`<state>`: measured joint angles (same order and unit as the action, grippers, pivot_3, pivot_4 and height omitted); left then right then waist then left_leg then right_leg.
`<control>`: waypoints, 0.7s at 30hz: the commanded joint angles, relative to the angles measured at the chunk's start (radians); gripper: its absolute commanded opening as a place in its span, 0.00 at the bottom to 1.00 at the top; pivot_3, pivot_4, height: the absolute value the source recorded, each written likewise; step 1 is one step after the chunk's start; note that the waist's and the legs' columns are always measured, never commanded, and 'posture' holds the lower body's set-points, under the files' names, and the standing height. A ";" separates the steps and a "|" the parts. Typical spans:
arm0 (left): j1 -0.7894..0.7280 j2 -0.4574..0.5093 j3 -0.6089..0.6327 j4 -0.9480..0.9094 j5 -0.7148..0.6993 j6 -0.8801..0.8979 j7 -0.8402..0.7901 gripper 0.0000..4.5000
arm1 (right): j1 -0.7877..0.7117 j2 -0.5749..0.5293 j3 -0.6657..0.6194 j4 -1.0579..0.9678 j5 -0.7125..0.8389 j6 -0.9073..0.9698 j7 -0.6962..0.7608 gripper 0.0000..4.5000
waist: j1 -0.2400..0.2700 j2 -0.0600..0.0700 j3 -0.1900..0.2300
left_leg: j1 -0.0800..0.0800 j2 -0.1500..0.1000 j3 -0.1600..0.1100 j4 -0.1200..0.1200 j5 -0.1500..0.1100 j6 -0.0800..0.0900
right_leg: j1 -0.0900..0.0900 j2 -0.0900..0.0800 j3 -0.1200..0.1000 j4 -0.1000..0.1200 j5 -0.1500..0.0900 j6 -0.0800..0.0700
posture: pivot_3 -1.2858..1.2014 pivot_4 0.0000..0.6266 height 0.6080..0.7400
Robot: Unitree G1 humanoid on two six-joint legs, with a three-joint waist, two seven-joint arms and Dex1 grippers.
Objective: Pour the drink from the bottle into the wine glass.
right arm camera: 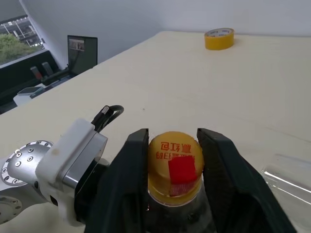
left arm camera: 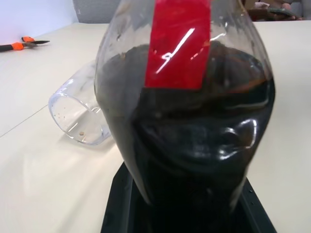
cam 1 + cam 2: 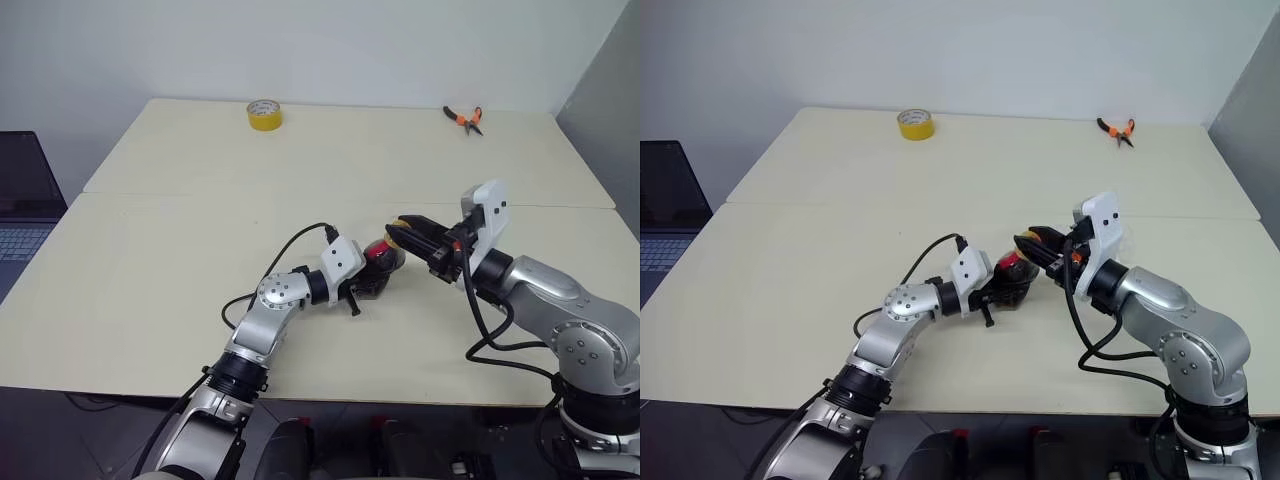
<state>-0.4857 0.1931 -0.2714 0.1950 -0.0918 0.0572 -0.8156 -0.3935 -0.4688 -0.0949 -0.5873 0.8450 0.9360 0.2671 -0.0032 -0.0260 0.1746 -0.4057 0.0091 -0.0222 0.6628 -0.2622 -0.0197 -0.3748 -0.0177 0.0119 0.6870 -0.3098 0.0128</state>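
Observation:
The bottle [image 3: 383, 256] is held upright above the table's middle, its clear body full of the dark drink [image 2: 194, 145], with a red label [image 2: 177, 43]. My left gripper [image 3: 366, 276] is shut on the bottle's lower body from the left. My right gripper [image 1: 172, 145] comes in from the right at cap height, and its two black fingers [image 1: 131, 160] press on either side of the yellow cap [image 1: 175, 160]. The wine glass [image 2: 80, 116] lies on its side on the table behind my right gripper, empty; its edge also appears in the right wrist view [image 1: 291, 177].
A yellow tape roll [image 3: 264, 115] sits at the table's far edge, and orange-handled pliers [image 3: 464, 118] lie at the far right. A laptop [image 3: 22, 210] stands off the table's left side. A seam [image 3: 200, 192] crosses the tabletop behind the arms.

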 commanded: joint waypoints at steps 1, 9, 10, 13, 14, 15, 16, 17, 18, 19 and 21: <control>-0.024 -0.010 0.006 -0.025 -0.009 -0.026 0.005 0.13 | -0.013 0.000 0.002 -0.037 0.009 -0.008 0.005 0.27 | 0.000 0.000 0.000 | 0.000 0.000 0.000 0.000 0.000 0.000 | 0.000 0.000 0.000 0.000 0.000 0.000 | 0.52 0.24 1.00; -0.023 -0.013 0.010 -0.026 -0.008 -0.030 0.010 0.13 | 0.029 0.124 -0.081 -0.008 0.142 -0.019 -0.043 0.27 | 0.000 0.000 0.000 | 0.000 0.000 0.000 0.000 0.000 0.000 | 0.000 0.000 0.000 0.000 0.000 0.000 | 0.52 0.24 1.00; -0.023 -0.014 0.011 -0.026 -0.008 -0.031 0.012 0.13 | 0.041 0.141 -0.095 -0.006 0.165 -0.018 -0.052 0.27 | 0.000 0.000 0.000 | 0.000 0.000 0.000 0.000 0.000 0.000 | 0.000 0.000 0.000 0.000 0.000 0.000 | 0.52 0.24 1.00; -0.022 -0.015 0.017 -0.021 -0.006 -0.037 0.021 0.13 | 0.081 0.164 -0.118 0.000 0.194 -0.026 -0.061 0.27 | 0.000 0.000 0.000 | 0.000 0.000 0.000 0.000 0.000 0.000 | 0.000 0.000 0.000 0.000 0.000 0.000 | 0.52 0.24 1.00; -0.022 -0.015 0.019 -0.019 -0.006 -0.040 0.024 0.13 | 0.092 0.166 -0.123 0.002 0.190 -0.033 -0.064 0.27 | 0.000 0.000 0.000 | 0.000 0.000 0.000 0.000 0.000 0.000 | 0.000 0.000 0.000 0.000 0.000 0.000 | 0.52 0.24 1.00; -0.022 -0.015 0.019 -0.017 -0.006 -0.041 0.026 0.13 | 0.100 0.166 -0.125 0.003 0.188 -0.039 -0.066 0.27 | 0.000 0.000 0.000 | 0.000 0.000 0.000 0.000 0.000 0.000 | 0.000 0.000 0.000 0.000 0.000 0.000 | 0.52 0.24 1.00; -0.022 -0.015 0.020 -0.017 -0.007 -0.043 0.029 0.13 | 0.105 0.166 -0.128 0.005 0.188 -0.046 -0.070 0.27 | 0.000 0.000 0.000 | 0.000 0.000 0.000 0.000 0.000 0.000 | 0.000 0.000 0.000 0.000 0.000 0.000 | 0.52 0.24 1.00; -0.022 -0.016 0.020 -0.017 -0.006 -0.046 0.034 0.13 | 0.116 0.148 -0.131 -0.001 0.163 -0.061 -0.061 0.27 | 0.000 0.000 0.000 | 0.000 0.000 0.000 0.000 0.000 0.000 | 0.000 0.000 0.000 0.000 0.000 0.000 | 0.52 0.24 1.00; -0.022 -0.017 0.020 -0.016 -0.005 -0.048 0.038 0.13 | 0.125 0.133 -0.131 -0.005 0.144 -0.073 -0.054 0.27 | 0.000 0.000 0.000 | 0.000 0.000 0.000 0.000 0.000 0.000 | 0.000 0.000 0.000 0.000 0.000 0.000 | 0.52 0.24 1.00; -0.022 -0.017 0.020 -0.016 -0.005 -0.050 0.041 0.13 | 0.130 0.123 -0.130 -0.008 0.132 -0.082 -0.049 0.27 | 0.000 0.000 0.000 | 0.000 0.000 0.000 0.000 0.000 0.000 | 0.000 0.000 0.000 0.000 0.000 0.000 | 0.52 0.24 1.00; -0.020 -0.015 0.023 -0.016 -0.006 -0.053 0.047 0.13 | 0.156 0.094 -0.154 -0.012 0.108 -0.112 -0.045 0.27 | 0.000 0.000 0.000 | 0.000 0.000 0.000 0.000 0.000 0.000 | 0.000 0.000 0.000 0.000 0.000 0.000 | 0.52 0.24 1.00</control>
<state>-0.4861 0.1885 -0.2682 0.2062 -0.0913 0.0367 -0.7765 -0.2478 -0.3522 -0.2160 -0.5655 0.9728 0.8626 0.2065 -0.0035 -0.0259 0.1745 -0.4058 0.0090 -0.0220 0.6628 -0.2622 -0.0197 -0.3750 -0.0177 0.0122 0.6871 -0.3098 0.0128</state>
